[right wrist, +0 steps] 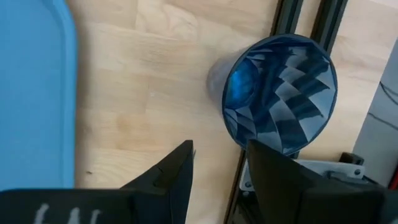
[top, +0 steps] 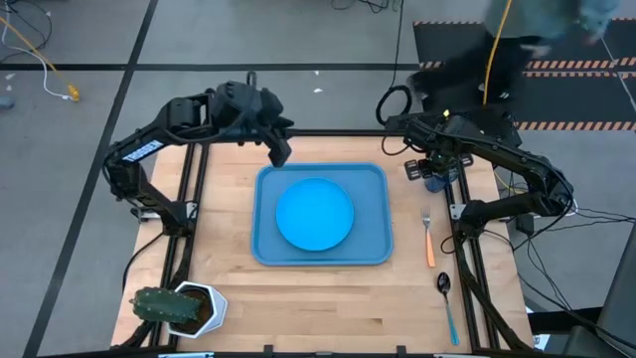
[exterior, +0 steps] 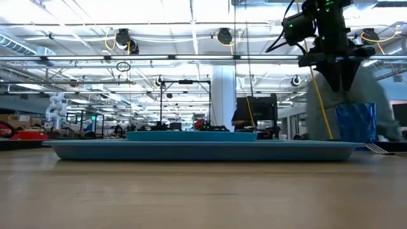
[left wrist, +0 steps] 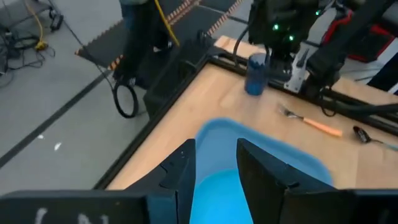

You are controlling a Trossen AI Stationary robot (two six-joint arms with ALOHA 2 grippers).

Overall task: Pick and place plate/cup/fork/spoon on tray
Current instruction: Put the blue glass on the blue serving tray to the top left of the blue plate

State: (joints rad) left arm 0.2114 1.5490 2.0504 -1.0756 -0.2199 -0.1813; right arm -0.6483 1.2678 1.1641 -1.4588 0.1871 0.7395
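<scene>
Blue tray (top: pixel 373 214) already carries the plate (top: pixel 314 214). Right claw (top: pixel 434 171), fingers apart, hangs above the cup (right wrist: pixel 280 93) beside the tray; off-centre, it could topple it. Left claw (left wrist: pixel 214 168), also apart, waits.

Robotics lab in a large industrial hall
Ceiling trusses (exterior: pixel 127 60) with strip lights, hazard-striped floor mats (top: pixel 576 65), loose cables, aluminium-framed wooden bench (top: pixel 318 298)

Two dark jointed arms, white lettering, black cables, green wrist lights.
</scene>
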